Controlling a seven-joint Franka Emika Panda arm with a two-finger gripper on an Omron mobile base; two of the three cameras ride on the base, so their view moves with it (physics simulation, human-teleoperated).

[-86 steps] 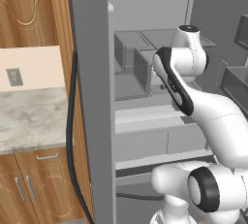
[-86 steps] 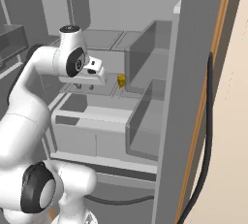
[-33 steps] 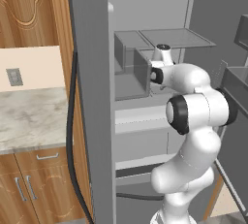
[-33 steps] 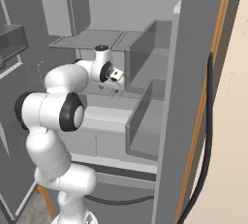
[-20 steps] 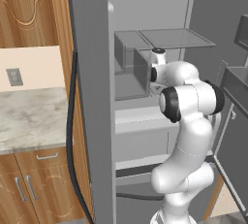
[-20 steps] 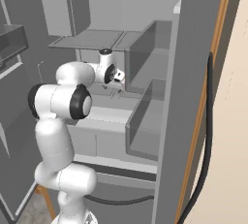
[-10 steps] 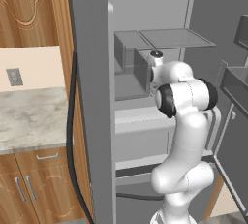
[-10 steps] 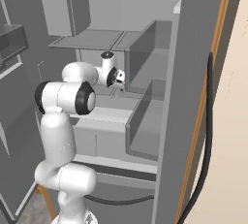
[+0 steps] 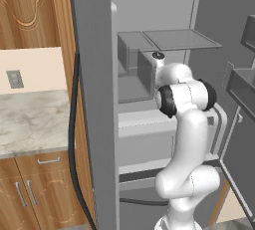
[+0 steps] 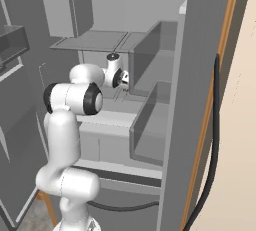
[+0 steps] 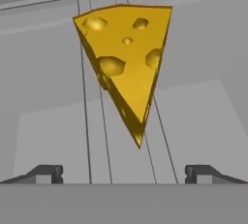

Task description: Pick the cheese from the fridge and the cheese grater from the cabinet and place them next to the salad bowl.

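Note:
The cheese (image 11: pixel 126 68), a yellow wedge with darker holes, stands on a pale grey shelf of the fridge (image 9: pixel 94 99), its point toward the camera in the hand view. My gripper (image 11: pixel 123 174) is open just short of it, one fingertip (image 11: pixel 46 173) at each side and nothing between them. In the base views my arm (image 9: pixel 182 94) reaches deep onto the middle shelf, and the hand (image 10: pixel 120 77) covers the cheese. The wood-grain cabinet (image 9: pixel 30 10) is up at the left. The cheese grater and the salad bowl are out of view.
Grey shelf walls and a bin (image 10: pixel 150 125) stand close to the right of my hand. The open fridge door with its bins (image 9: pixel 244 84) is at the right. A marble counter (image 9: pixel 30 119) over wooden drawers (image 9: pixel 40 162) lies left of the fridge, with a black cable (image 9: pixel 72 139) down its side.
Over the last seconds my arm has stretched from outside the fridge in over the shelf. In the last second the hand crept slightly farther in, with the jaws staying wide.

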